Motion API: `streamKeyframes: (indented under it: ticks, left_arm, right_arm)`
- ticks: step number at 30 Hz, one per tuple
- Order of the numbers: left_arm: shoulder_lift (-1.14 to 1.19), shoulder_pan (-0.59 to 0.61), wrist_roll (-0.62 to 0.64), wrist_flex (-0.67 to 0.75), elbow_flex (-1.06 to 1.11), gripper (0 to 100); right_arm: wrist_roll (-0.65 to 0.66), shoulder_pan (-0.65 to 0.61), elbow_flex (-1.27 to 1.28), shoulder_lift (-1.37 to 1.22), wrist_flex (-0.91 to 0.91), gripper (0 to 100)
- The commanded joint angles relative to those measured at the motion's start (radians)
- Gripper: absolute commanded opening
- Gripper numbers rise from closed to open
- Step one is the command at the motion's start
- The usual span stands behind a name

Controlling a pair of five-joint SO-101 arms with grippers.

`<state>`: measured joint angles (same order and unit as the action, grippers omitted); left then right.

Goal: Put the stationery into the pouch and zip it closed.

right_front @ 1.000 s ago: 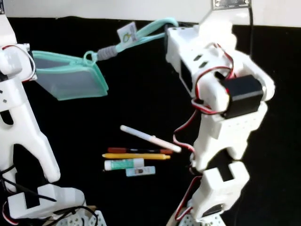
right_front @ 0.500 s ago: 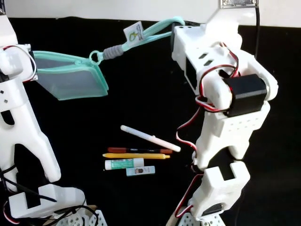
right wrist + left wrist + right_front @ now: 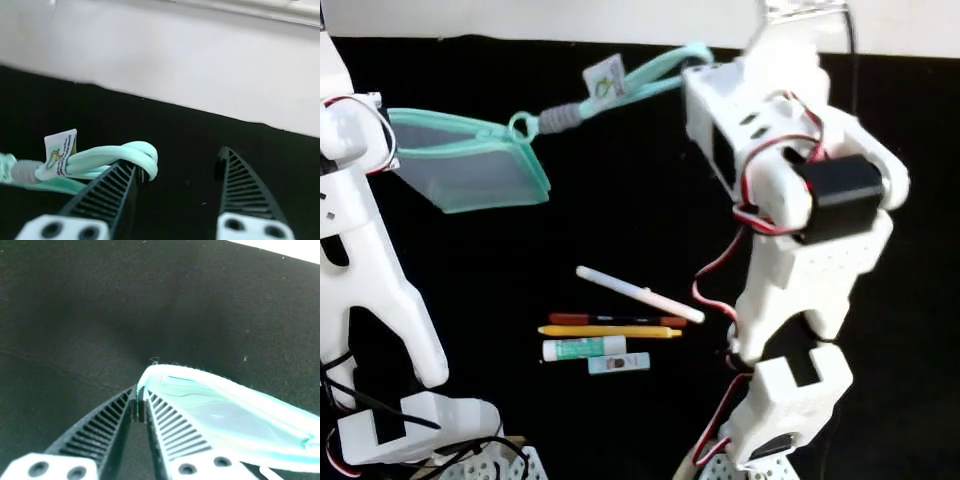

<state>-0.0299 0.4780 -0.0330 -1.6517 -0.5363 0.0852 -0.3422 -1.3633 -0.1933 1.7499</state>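
pouch [image 3: 470,170]: far left over the tabletop [image 3: 620,200], unmoved, edge pinched between the left gripper [image 3: 137,402] fingers | strap [image 3: 640,72]: drawn slightly rightward, looped over one finger of the right gripper [image 3: 182,162], fingers spread | stationery [image 3: 610,335]: untouched on the tabletop, packing judged not begun | unclear: whether the zip is open; strap's end hidden behind the right arm

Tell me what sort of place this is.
Likely a robotics test bench: a white plastic left arm and matching right arm with bare red wiring stand at a black-covered table; the left holds a mint-green zip pouch beside lined-up pens.
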Motion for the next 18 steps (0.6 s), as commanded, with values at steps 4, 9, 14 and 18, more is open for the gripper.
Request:
streamKeyframes:
  ticks: [4, 9, 14, 18]
  left_arm:
    - [0.004, -0.033, 0.006, -0.002, 0.001, 1]
    - [0.004, -0.033, 0.006, -0.002, 0.002, 1]
    - [0.004, -0.033, 0.006, -0.002, 0.002, 1]
    - [-0.004, -0.033, 0.064, -0.002, -0.002, 1]
  right_arm:
    - [0.100, -0.148, 0.298, 0.012, 0.012, 21.7]
    - [0.034, -0.225, 0.455, 0.005, 0.007, 21.7]
    - [-0.097, -0.245, 0.579, 0.004, 0.002, 21.7]
    - [-0.204, -0.240, 0.639, 0.004, 0.004, 21.7]
